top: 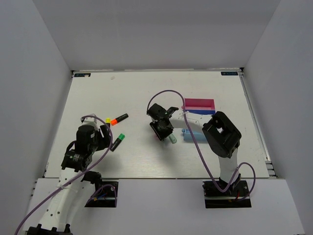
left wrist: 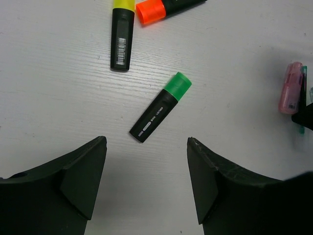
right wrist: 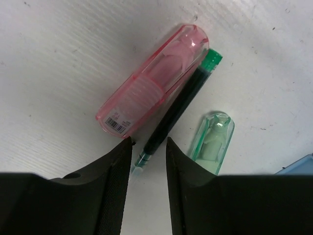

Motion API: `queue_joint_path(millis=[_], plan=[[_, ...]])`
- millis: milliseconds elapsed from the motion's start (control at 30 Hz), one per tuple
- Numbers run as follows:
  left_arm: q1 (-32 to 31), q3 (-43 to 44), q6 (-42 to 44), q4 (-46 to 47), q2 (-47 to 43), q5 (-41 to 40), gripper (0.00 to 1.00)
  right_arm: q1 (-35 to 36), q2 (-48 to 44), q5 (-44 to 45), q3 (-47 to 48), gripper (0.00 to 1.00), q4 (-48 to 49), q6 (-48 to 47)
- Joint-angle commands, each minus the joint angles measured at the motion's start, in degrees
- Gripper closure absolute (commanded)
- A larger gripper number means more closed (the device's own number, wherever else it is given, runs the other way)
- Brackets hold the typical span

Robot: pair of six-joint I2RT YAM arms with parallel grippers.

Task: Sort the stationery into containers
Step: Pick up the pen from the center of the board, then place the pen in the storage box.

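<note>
My left gripper (left wrist: 146, 142) is open and empty, well above the table. A green-capped black marker (left wrist: 160, 107) lies just ahead of it. Farther off lie a yellow-black marker (left wrist: 122, 34) and an orange-black marker (left wrist: 161, 9). My right gripper (right wrist: 149, 139) is open by a narrow gap, with the tip of a thin dark pen (right wrist: 178, 110) lying between its fingers. A pink marker (right wrist: 151, 81) touches the pen's left side and a pale green marker (right wrist: 213, 142) lies to its right. The magenta tray (top: 199, 104), dark blue tray (top: 203, 112) and light blue tray (top: 193, 135) sit right of this gripper (top: 164, 132).
The right arm's forearm (top: 222, 134) crosses over part of the trays. White walls enclose the table on three sides. A purple cable (top: 168, 93) loops above the right gripper. The light blue tray's corner (right wrist: 301, 164) shows at the right wrist view's edge.
</note>
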Motion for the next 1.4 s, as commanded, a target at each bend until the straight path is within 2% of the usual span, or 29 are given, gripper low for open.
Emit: queue_joint_path(millis=[0,67,167,200,267,300,367,533,633,833,900,1067,1133,1167,1233,1267,1300,1367], plan=[[0.44,-0.51,-0.12,1.26,-0.79,0.62,0.23,-0.03,2.38,1.05,1.26,0.63,0.67,1.98],[0.35,-0.51,-0.12,1.09,-0.79,0.53,0.23,-0.11,2.91,1.40,1.08,0.66,0.50,1.81],[0.35,-0.51,-0.12,1.18,-0.97,0.45,0.23,-0.20,3.09,3.77,-0.15,0.76,0.67,1.73],[0.44,-0.42,-0.12,1.09,-1.23,0.62,0.23,-0.20,3.26,4.65,-1.11,0.84,0.58,1.46],[0.35,-0.59,-0.12,1.35,-1.06,0.71,0.23,-0.03,3.53,6.76,-1.90,0.87,0.32,1.28],[0.35,-0.51,-0.12,1.18,-1.14,0.71,0.23,-0.20,3.53,8.07,-2.69,0.93,0.40,0.59],[0.44,-0.59,-0.12,1.09,-1.32,0.80,0.23,-0.11,3.44,8.70,-3.58,0.99,0.67,0.14],[0.35,-0.59,-0.21,1.26,-1.41,0.88,0.23,-0.64,3.35,8.88,-4.46,1.00,0.76,-1.70],[0.44,-0.68,-0.04,1.26,-1.50,1.15,0.23,-1.34,1.87,2.85,-3.67,1.00,0.49,-3.19],[0.44,-0.77,0.05,1.79,-1.41,2.20,0.23,-2.31,-10.35,-8.85,-1.82,1.00,2.86,-9.52],[0.44,-0.77,0.05,1.53,-1.06,2.38,0.23,-2.49,-14.63,-9.84,-0.42,1.00,4.18,-11.90],[0.44,-0.77,-0.03,1.53,-1.06,2.38,0.23,-4.77,-19.58,-6.61,5.20,1.00,3.57,-19.34],[0.53,-0.86,0.05,1.44,-0.97,2.38,0.23,-5.12,-20.29,-1.86,7.31,1.00,2.25,-22.25],[0.44,-0.86,0.14,1.44,-0.97,2.47,0.23,-5.56,-20.03,4.16,8.02,1.00,1.64,-23.40],[0.44,-0.86,0.14,1.53,-0.88,2.64,0.23,-7.49,-19.76,11.29,10.04,1.00,0.23,-29.62],[0.44,-0.86,0.14,1.61,-0.79,2.64,0.23,-7.50,-19.68,11.34,10.22,1.00,0.58,-31.65],[0.44,-0.86,0.14,1.53,-0.79,2.73,0.23,-9.32,-19.68,13.77,9.61,1.00,0.75,-39.16],[0.44,-0.95,0.14,1.53,-0.79,2.82,0.23,-10.74,-20.99,15.03,7.07,1.00,3.81,-44.74]])
